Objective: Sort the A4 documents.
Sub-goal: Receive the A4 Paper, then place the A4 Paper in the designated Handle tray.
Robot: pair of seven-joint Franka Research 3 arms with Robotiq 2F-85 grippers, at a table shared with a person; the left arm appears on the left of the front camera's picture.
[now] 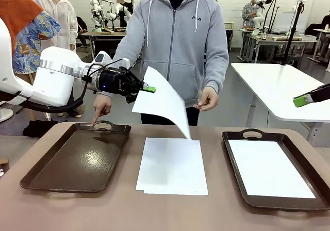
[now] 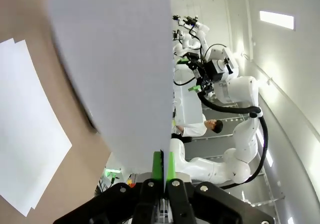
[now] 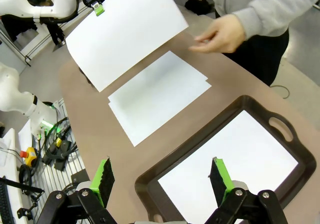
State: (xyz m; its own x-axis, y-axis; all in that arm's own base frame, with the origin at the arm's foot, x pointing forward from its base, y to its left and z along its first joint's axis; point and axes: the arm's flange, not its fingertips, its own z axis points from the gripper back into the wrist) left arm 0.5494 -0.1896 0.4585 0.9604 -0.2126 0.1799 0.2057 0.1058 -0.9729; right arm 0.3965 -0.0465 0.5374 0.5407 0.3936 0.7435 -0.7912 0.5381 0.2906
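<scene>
My left gripper [image 1: 150, 88] is shut on the edge of one A4 document [image 1: 164, 103], holding it tilted in the air above the table's middle. In the left wrist view the green pads [image 2: 158, 165] pinch that sheet's [image 2: 120, 69] edge. More A4 documents [image 1: 172, 165] lie stacked on the table between two dark brown trays. The left tray [image 1: 77, 159] holds nothing; the right tray [image 1: 252, 133] holds a white sheet [image 1: 268, 168]. My right gripper [image 3: 162, 176] hangs open above the right tray [image 3: 192, 143], with nothing between its fingers.
A person in a grey hoodie stands at the far side. One hand [image 1: 100, 107] points a finger down at the left tray's far handle, the other hand [image 1: 207, 99] hovers near the lifted sheet. A white table [image 1: 278, 86] stands at the back right.
</scene>
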